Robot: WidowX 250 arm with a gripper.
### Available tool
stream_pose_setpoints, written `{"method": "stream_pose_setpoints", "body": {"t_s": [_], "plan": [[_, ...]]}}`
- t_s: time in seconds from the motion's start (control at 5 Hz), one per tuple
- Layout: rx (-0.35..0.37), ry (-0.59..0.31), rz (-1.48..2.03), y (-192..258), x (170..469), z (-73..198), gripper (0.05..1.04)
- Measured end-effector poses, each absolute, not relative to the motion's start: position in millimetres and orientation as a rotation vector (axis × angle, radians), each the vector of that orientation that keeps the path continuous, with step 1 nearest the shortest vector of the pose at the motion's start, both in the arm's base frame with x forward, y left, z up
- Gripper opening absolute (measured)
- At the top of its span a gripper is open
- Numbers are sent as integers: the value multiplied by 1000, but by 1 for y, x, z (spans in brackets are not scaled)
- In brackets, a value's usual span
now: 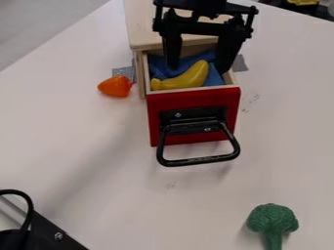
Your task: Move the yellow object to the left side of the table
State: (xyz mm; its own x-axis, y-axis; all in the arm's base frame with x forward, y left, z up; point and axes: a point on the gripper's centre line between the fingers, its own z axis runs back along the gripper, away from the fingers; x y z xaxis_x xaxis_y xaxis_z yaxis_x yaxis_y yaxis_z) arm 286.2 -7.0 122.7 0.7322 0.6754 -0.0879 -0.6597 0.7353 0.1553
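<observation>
Since the curved yellow plastic-looking banana sits inside the open red-fronted wooden drawer, it has to be lifted over the wall before going left. It lies at a slant on crumpled blue cloth, one end near the red front. Probably light and stiff, smooth enough to slip or roll if pinched off-centre; not fragile. Best grip is across the thick middle, square to its length; the ends taper, so I'd avoid them. Cloth could get pinched along with it. Black two-finger gripper hangs down over the drawer from the top edge, fingers spread wide, nothing held. Tips look near the banana's upper part, one either side; can't tell if they touch it or how deep they sit.
</observation>
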Motion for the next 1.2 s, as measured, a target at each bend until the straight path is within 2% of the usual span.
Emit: {"method": "stream_pose_setpoints", "body": {"t_s": [0.2,0.6,1.0,1.2], "plan": [[140,125,747,8,297,104,985],[107,-1,689,26,298,77,985],[79,-22,654,31,293,74,986],[89,-29,614,32,292,80,985]]}}
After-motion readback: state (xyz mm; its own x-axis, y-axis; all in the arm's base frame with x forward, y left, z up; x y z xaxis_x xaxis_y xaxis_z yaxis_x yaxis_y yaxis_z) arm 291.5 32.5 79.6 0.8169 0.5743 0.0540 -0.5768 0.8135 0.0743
